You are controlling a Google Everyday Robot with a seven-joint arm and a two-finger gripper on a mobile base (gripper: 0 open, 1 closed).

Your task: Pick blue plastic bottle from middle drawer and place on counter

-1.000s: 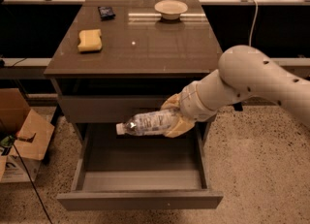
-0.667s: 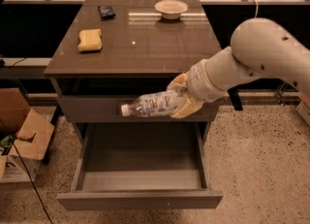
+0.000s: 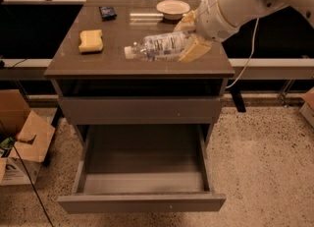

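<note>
- Clear plastic draws our eye first in the camera view. The blue plastic bottle (image 3: 157, 46) lies on its side at upper centre of the frame, over the counter (image 3: 113, 61), with its white cap pointing left. We cannot tell whether it rests on the glossy top or hangs just above it.
- We find the gripper (image 3: 189, 37) at the bottle's right end, its two tan fingers (image 3: 194, 50) closed on the base from either side. We judge that holding it by the end leaves the body free to be laid flat.
- The middle drawer (image 3: 142, 202) stands pulled out in the lower half of the frame with nothing on its grey floor. From that we judge the pick done and only the release left.
- Around the bottle we see a yellow sponge (image 3: 91, 41) well apart to its left, a pale bowl (image 3: 172, 9) just behind the gripper, and a small dark object (image 3: 107, 12) at the counter's back left.
- We see nothing beneath the bottle; the bowl is the nearest thing the arm could brush.
- A cardboard box (image 3: 22, 142) sits on the floor at lower left, out of the way.
</note>
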